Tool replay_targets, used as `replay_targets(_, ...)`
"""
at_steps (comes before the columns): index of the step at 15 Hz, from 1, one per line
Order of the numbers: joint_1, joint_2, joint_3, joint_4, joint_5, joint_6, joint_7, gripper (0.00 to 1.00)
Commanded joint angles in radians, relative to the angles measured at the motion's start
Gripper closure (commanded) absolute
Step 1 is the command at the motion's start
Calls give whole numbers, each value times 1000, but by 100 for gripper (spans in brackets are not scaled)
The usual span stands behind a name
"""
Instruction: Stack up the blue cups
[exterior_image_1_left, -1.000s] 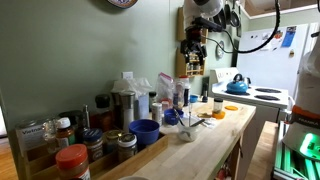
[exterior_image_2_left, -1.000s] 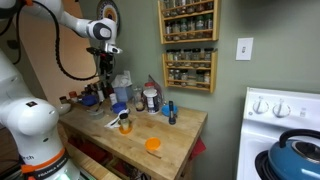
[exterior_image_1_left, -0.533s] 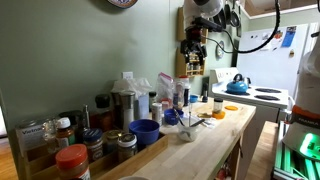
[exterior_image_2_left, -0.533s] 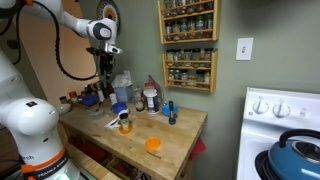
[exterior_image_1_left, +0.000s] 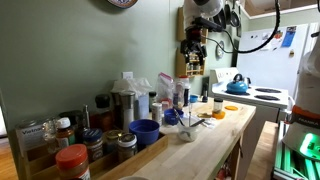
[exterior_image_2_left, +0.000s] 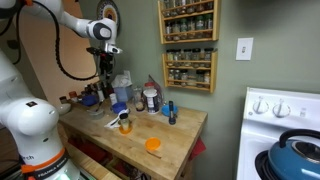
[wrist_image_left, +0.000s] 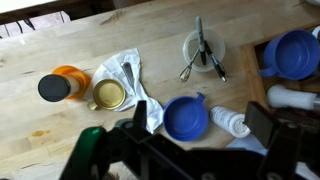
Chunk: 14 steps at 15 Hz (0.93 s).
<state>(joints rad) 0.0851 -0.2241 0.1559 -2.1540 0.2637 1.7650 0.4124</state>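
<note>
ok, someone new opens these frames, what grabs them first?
The white robot arm hangs over a cluttered wooden counter, its gripper open and well above the clutter. In the wrist view, one blue cup sits roughly below the gripper beside a crumpled white cloth, and a second blue cup sits at the right edge. A blue kettle stands on the stove in both exterior views.

Shows the gripper (exterior_image_2_left: 107, 66) hanging above clutter at far left of the wooden counter (exterior_image_2_left: 180, 135); a blue cup (exterior_image_2_left: 119, 108) beneath. Places an orange disc (exterior_image_2_left: 152, 145) nearer; spice racks (exterior_image_2_left: 187, 45) on the wall; blue kettle (exterior_image_2_left: 297, 157) rightmost.
</note>
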Motion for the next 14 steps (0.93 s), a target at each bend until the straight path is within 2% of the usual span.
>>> replay_targets(1, 2, 0, -2, 1, -1, -2, 1, 0)
replay_targets(5, 2, 0, -2, 1, -1, -2, 1, 0)
replay_targets(6, 2, 8, 14, 9, -12, 21, 75, 0)
replay_targets(7, 11, 32, 22, 20, -1, 25, 76, 0)
replay_targets(11, 68, 143, 105, 40, -28, 129, 153, 0)
replay_targets(14, 129, 222, 163, 40, -79, 259, 240, 0)
